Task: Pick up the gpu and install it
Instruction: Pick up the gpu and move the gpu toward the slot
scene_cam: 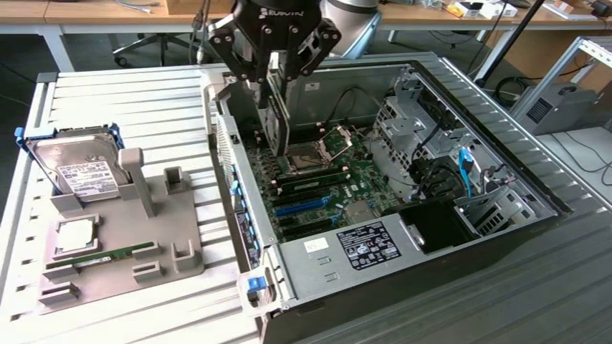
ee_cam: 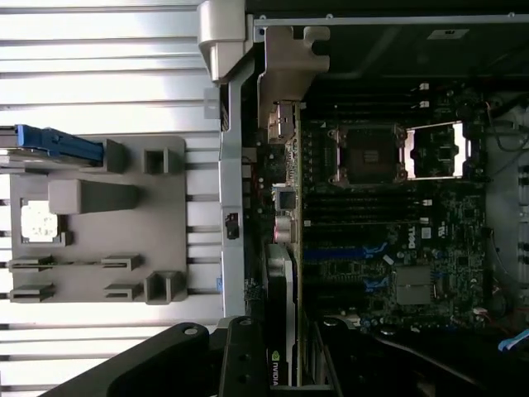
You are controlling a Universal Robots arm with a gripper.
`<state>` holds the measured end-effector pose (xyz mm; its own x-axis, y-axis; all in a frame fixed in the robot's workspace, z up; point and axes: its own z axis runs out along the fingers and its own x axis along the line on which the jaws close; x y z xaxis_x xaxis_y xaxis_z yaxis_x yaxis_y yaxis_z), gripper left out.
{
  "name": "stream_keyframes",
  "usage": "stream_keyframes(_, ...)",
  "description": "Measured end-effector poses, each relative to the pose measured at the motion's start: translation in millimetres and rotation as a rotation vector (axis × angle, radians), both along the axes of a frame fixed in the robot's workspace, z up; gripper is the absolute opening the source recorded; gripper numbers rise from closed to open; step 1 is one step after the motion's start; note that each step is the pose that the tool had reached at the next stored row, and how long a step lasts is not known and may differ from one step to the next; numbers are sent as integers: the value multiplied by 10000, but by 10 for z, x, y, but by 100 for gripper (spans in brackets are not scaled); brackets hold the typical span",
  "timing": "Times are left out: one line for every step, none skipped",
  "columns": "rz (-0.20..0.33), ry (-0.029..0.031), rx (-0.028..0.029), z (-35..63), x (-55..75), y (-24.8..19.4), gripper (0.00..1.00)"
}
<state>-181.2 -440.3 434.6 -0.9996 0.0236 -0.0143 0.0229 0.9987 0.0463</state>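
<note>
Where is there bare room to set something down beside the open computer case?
Free: the slatted table between the hard drive and the table's far edge, and the grey fixture's empty slots beside the memory stick. Crowded: inside the computer case, where the gripper holds the gpu over the motherboard.

The arm (scene_cam: pixel 350 16) hangs from above; its claw (scene_cam: pixel 278 72) points straight down, fingers clamped on the gpu (scene_cam: pixel 278 123).

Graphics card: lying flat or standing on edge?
On edge: the tool grips the card from above, its lower edge inside the open case.
</note>
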Motion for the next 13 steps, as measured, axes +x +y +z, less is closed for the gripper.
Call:
stream_keyframes(0, -1, 1, 0, 42, 0, 28)
stream_keyframes(1, 0, 0, 0, 84, 0, 28)
stream_keyframes(0, 0, 0, 0, 129, 0, 28)
stream_keyframes(0, 0, -1, 0, 190, 0, 28)
stream_keyframes(0, 0, 0, 0, 235, 0, 28)
stream_keyframes(1, 0, 0, 0, 287, 0, 28)
stream_keyframes(0, 0, 0, 0, 355, 0, 28)
stream_keyframes(0, 0, 0, 0, 424, 0, 28)
stream_keyframes(0, 0, 0, 0, 488, 0, 28)
stream_keyframes(0, 0, 0, 0, 550, 0, 28)
stream_keyframes(1, 0, 0, 0, 603, 0, 28)
stream_keyframes(0, 1, -1, 1, 681, 0, 28)
stream_keyframes(0, 0, 0, 0, 747, 0, 28)
